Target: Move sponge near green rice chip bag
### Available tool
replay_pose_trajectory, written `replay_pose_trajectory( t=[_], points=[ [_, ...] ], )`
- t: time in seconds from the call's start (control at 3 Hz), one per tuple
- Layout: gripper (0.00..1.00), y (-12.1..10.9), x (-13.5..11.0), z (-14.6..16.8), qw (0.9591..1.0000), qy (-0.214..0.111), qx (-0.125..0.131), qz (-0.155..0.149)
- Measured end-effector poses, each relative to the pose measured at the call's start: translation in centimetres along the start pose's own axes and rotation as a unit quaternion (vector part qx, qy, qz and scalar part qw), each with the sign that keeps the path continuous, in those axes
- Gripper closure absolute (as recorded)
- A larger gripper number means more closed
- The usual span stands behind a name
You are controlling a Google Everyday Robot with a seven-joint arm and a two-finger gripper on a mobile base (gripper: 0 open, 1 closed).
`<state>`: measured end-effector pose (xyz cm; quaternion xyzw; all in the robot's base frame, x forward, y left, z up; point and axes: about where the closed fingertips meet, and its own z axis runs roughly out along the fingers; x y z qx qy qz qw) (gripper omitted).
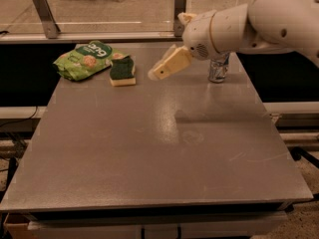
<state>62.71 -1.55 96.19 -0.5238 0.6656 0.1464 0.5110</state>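
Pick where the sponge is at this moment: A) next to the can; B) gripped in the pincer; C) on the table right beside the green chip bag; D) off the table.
C: the sponge lies on the table beside the green rice chip bag, at its right end, while the pincer hovers to its right, apart from it.
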Motion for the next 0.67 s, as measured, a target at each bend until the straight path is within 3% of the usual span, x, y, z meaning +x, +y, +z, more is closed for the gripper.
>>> replay_pose_trajectory(
  t=[0.33, 0.67],
  points=[
    [0.0, -3.04, 0.64, -6.0, 0.9985, 0.009, 0.048, -0.022],
    [0.0, -3.35, 0.73, -6.56, 0.9982, 0.01, 0.053, -0.024]
  ],
)
